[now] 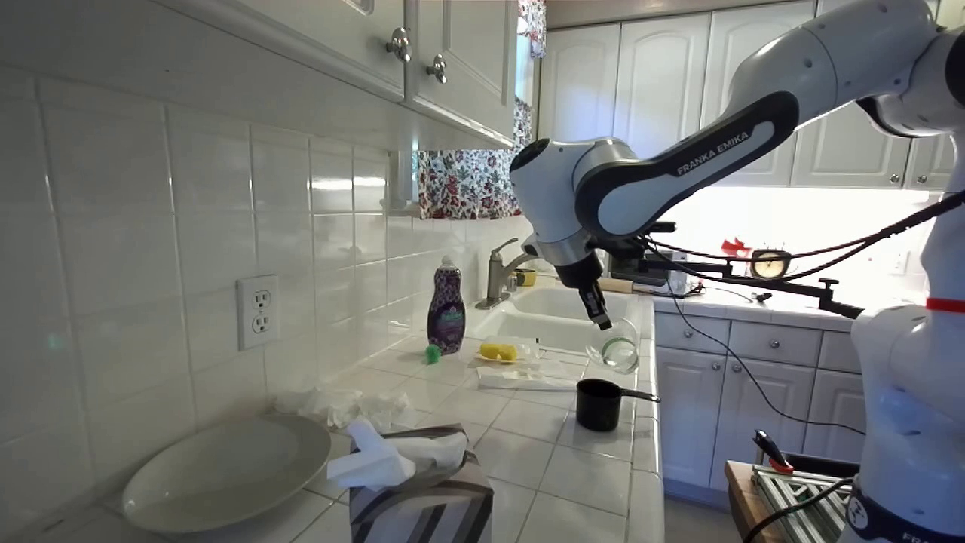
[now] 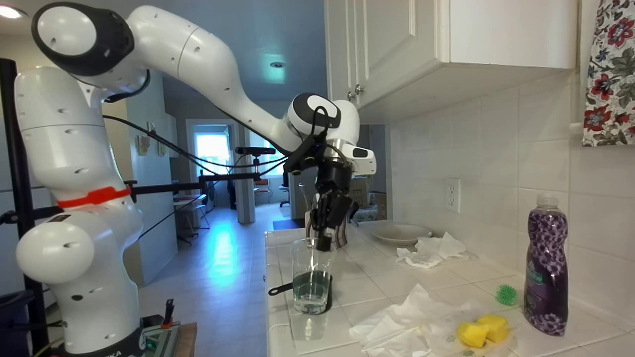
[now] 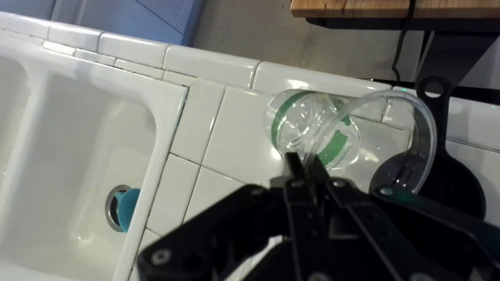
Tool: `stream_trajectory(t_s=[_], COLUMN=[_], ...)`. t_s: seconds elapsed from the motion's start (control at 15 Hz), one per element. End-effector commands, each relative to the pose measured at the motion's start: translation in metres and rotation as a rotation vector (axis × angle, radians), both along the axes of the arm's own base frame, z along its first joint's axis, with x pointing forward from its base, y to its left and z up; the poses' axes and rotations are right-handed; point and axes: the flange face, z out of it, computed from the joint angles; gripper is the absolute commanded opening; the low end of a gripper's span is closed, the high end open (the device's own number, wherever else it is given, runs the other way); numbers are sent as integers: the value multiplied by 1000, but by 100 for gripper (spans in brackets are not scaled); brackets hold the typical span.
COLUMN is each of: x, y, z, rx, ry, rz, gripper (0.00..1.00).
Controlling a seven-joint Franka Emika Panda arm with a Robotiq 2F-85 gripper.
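Note:
My gripper [image 1: 605, 324] is shut on the wall of a clear cup [image 1: 614, 348] near its rim. In the wrist view the fingertips pinch that thin wall, and green marks show on the cup [image 3: 279, 121]. The cup leans in an exterior view and looks nearly upright in an exterior view where it [image 2: 311, 277] shows from the opposite side. Whether its base touches the tiles I cannot tell. Close beside it is a small black pot with a handle [image 1: 598, 407], which lies partly behind the cup's rim in the wrist view [image 3: 461, 187].
A white double sink [image 3: 78, 164] with a blue-green stopper [image 3: 129, 208] adjoins the counter. A purple soap bottle [image 2: 545, 267], yellow sponge pieces [image 2: 481, 331], green spiky ball [image 2: 506, 295], crumpled paper [image 2: 397, 322], plate [image 1: 226, 475] and tissue box [image 1: 422, 505] sit on it. Cabinets [image 1: 467, 60] hang above.

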Motion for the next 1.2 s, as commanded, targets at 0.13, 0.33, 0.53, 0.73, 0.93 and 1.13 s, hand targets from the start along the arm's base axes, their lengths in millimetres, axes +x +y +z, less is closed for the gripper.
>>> stream_trajectory(t_s=[0.13, 0.33, 0.53, 0.73, 0.93, 1.13], x=[14, 20, 23, 24, 24, 23], y=[3, 6, 11, 15, 20, 23], z=[2, 0, -3, -5, -8, -12], rx=[-70, -75, -81, -94, -101, -108], ry=[43, 70, 96, 125, 153, 175], rz=[-13, -8, -3, -3, -3, -3], gripper=[2, 2, 2, 2, 2, 2])
